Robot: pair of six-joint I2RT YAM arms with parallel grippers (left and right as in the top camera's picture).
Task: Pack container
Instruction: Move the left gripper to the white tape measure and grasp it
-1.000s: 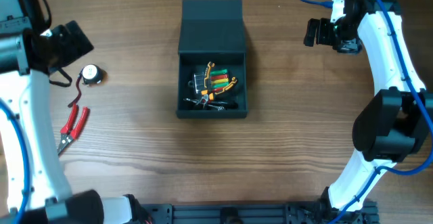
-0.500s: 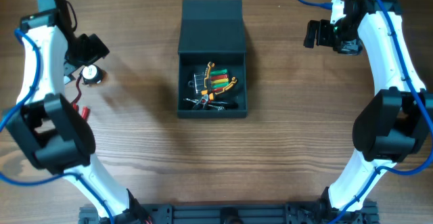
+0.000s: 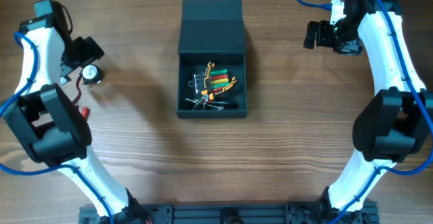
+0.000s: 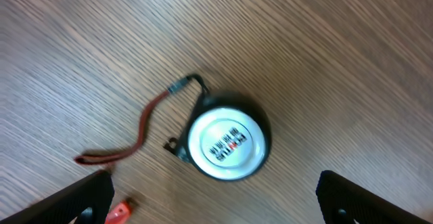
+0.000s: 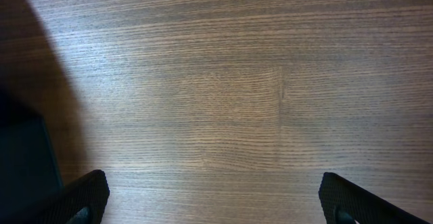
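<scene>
The container [image 3: 212, 114] is a dark teal-grey box at the table's centre, with its hinged lid [image 3: 211, 28] open toward the back. Several colourful hand tools [image 3: 211, 83] lie inside. My left gripper [image 3: 86, 53] is open and empty, hovering just above a round black tape measure [image 3: 90, 74] with a white face. In the left wrist view the tape measure [image 4: 229, 145] and its red-brown strap [image 4: 135, 132] lie ahead of my open fingers [image 4: 216, 210]. My right gripper [image 3: 311, 33] is open and empty at the back right, over bare wood [image 5: 216, 204].
Red-handled pliers lie under my left arm; only a handle bit [image 3: 84, 112] shows overhead, and a red tip [image 4: 118, 212] shows in the left wrist view. The container's dark side [image 5: 20, 156] shows at the left of the right wrist view.
My left arm has swung in from the left edge to above the tape measure and now covers most of the pliers. The right arm and container have not moved.
</scene>
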